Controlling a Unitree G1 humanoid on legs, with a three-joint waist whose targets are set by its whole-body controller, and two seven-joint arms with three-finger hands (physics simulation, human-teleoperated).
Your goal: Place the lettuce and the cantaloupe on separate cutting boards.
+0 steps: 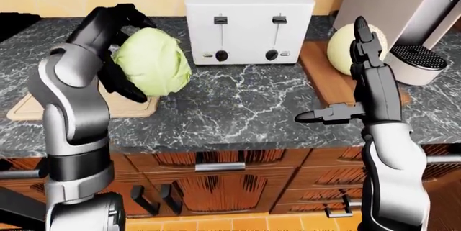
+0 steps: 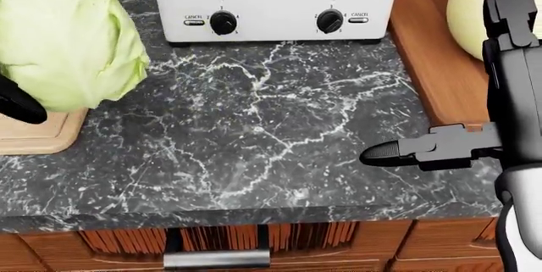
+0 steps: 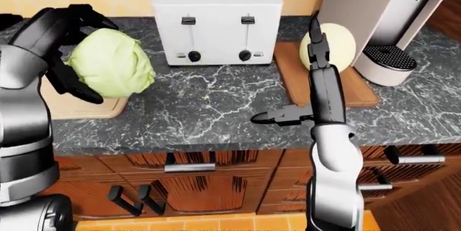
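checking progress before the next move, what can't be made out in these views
- Whether the lettuce touches the pale board: its own bulk hides its underside, every view.
- Left hand: head view's left edge cuts it off.
- Cantaloupe base on the brown board: right arm covers it.
- Toaster dial markings: too small.

Left hand (image 1: 115, 47) grips the lettuce (image 1: 152, 61) above the pale cutting board (image 1: 43, 109).

Bright, even, shadowless render lighting; all views sharp, no blur or edge distortion. Soft sheen on counter (image 2: 279, 132) marble below toaster (image 1: 248, 18); no harsh glare.
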